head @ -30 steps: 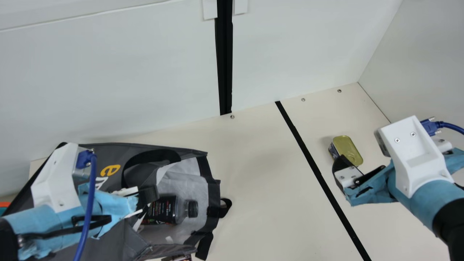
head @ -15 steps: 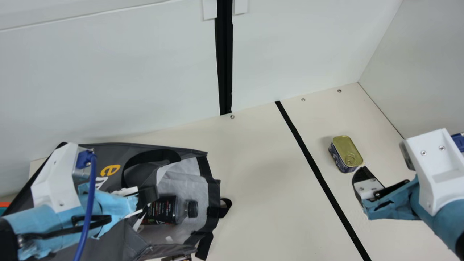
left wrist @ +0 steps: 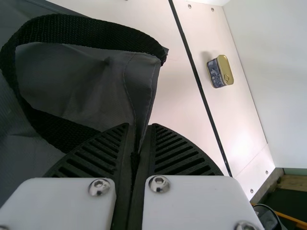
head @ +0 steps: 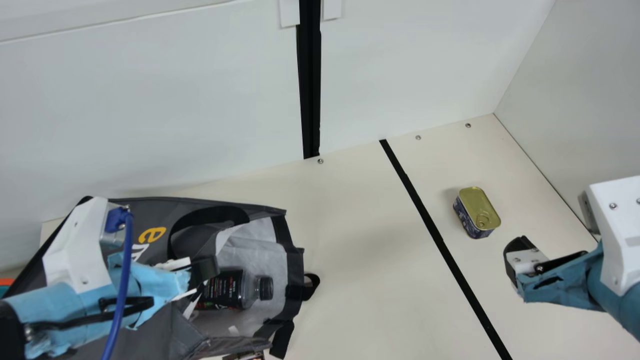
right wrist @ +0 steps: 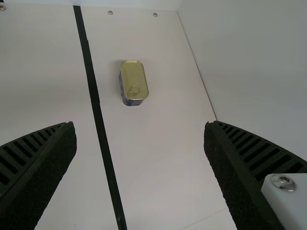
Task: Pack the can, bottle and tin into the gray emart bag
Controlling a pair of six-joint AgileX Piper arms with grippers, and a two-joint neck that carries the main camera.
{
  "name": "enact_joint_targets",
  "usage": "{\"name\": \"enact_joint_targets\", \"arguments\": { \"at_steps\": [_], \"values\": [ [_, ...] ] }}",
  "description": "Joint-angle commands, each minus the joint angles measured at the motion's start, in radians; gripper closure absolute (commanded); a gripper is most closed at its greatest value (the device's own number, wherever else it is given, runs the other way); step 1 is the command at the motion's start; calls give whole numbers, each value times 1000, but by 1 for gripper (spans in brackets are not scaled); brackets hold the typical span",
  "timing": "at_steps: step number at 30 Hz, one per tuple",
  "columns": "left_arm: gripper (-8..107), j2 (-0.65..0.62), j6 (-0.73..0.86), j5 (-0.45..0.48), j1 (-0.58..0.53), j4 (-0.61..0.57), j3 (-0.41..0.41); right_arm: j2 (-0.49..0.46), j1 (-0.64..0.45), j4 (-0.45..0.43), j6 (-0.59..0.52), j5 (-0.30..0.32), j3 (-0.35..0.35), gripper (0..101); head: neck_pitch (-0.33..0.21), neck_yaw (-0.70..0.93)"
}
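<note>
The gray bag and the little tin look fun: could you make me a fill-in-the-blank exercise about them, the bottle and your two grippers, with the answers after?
The bottle lies ____ the gray bag.
In the main view, the tin sits to the ____ of the black line.
My left gripper is not open but ____ on the bag's fabric.
My right gripper is not shut but ____.

Missing words: inside; right; shut; open.

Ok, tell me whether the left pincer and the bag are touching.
Touching. The left wrist view shows it: a fold of the bag runs down between the two fingers of the left pincer, pinched there.
</note>
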Motion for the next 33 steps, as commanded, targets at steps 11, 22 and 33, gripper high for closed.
{"name": "enact_joint_targets", "arguments": {
  "at_steps": [11, 22, 33],
  "values": [
    [89, 0, 0, 0, 0, 0, 0, 19, -168, 144, -120, -1, -19, 10, -23, -1],
    [89, 0, 0, 0, 0, 0, 0, 42, -230, 218, -163, -1, -38, 10, -23, -1],
    [89, 0, 0, 0, 0, 0, 0, 61, -225, 231, -154, -1, -55, 10, -23, -1]
  ]
}}
